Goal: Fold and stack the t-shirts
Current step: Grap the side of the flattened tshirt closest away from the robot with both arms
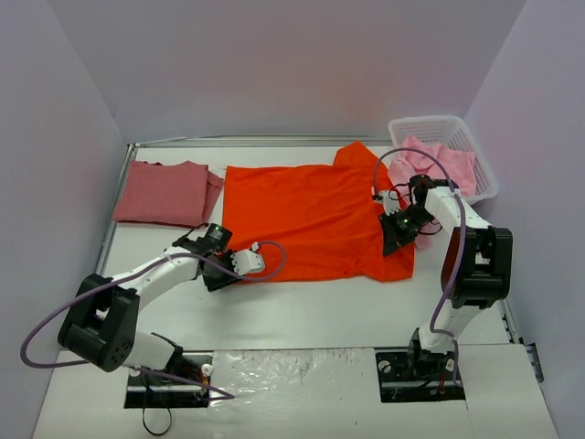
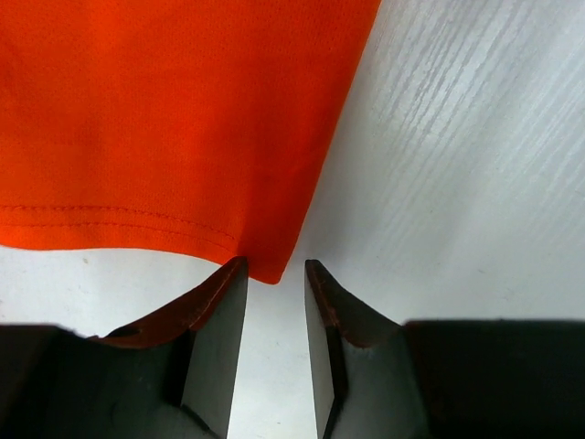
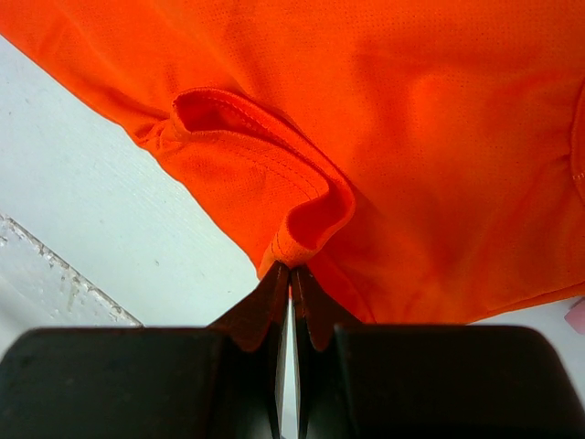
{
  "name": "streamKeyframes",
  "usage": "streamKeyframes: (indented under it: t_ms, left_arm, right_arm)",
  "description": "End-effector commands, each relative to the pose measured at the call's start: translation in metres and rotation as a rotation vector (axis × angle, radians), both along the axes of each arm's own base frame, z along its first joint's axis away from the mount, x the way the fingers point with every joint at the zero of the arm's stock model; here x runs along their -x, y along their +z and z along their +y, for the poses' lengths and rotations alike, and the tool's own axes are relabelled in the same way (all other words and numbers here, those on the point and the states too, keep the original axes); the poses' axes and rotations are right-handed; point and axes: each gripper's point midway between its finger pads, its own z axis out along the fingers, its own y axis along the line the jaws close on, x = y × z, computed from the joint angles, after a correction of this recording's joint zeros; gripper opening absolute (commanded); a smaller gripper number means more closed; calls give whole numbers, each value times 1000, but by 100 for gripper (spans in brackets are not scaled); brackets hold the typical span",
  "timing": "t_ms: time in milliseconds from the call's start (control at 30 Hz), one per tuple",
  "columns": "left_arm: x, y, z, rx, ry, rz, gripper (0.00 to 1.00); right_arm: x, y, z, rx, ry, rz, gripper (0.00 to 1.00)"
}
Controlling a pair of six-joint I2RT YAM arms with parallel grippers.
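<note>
We're looking down on a white table (image 1: 311,311), its faint wood grain showing in the close views. Over in the far right corner sits a white plastic lattice basket (image 1: 428,121), upright, near the right wall. Pale lavender walls (image 1: 274,64) box the table in on three sides.

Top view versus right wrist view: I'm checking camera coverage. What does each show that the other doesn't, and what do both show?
Only the top view: the folded rose-red shirt, the white basket, and the left gripper at the near-left corner of the orange shirt. Only the right wrist view: up close, a bunched hem fold pinched in shut jaws. Both: the orange shirt and the right gripper.
</note>
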Motion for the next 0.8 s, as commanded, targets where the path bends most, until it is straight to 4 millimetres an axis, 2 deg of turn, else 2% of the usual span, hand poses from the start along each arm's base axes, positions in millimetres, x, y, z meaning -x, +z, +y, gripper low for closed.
streamKeyframes:
  t_ms: [0, 133, 267, 400, 433, 533, 767]
  left_arm:
    - [-9, -4, -1, -32, -15, 6, 31]
    - [-11, -19, 1, -61, 2, 33, 32]
    - [-15, -19, 0, -54, 16, 3, 31]
    - [-14, -17, -2, -44, 25, 11, 23]
    - [-14, -14, -1, -43, 27, 7, 14]
    - [-11, -2, -2, -30, 32, 3, 3]
    - [5, 44, -4, 35, 48, -3, 2]
  right_arm:
    - [7, 1, 1, 1, -4, 27, 0]
    - [8, 2, 0, 5, -4, 25, 0]
    - [9, 0, -1, 10, -1, 26, 0]
    - [11, 1, -2, 18, -2, 25, 0]
    - [11, 2, -2, 19, -1, 24, 0]
    - [12, 8, -4, 33, -4, 9, 0]
    - [20, 30, -8, 53, 22, -39, 0]
